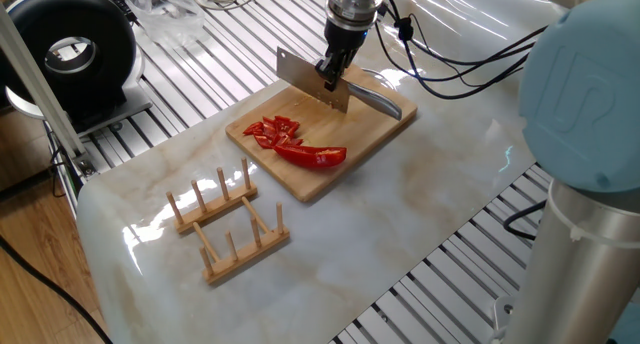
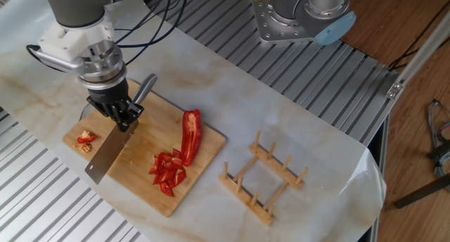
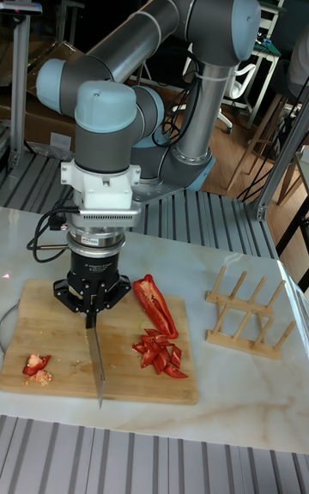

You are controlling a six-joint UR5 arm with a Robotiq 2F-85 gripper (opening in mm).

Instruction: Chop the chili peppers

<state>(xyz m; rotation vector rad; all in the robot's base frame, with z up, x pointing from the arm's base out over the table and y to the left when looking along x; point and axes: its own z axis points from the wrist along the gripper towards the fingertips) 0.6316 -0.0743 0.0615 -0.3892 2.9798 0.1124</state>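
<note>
One cutting board point(image 2: 188, 177), one cleaver point(image 2: 104, 158) — one rack point(image 2: 264, 173).

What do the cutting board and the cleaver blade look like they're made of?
The cutting board looks like pale bamboo or wood: tan, matte, faint grain strips. The cleaver blade looks like metal, likely steel: flat, grey, dull sheen.

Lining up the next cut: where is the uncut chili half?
The uncut chili half lies on the cutting board, beside the chopped bits.

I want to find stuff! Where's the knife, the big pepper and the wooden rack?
knife point(image 2: 105, 156): the other fixed view, middle of the flat blade.
big pepper point(image 2: 190, 134): the other fixed view, middle of the uncut red half.
wooden rack point(image 1: 236, 254): one fixed view, front base rail.
</note>
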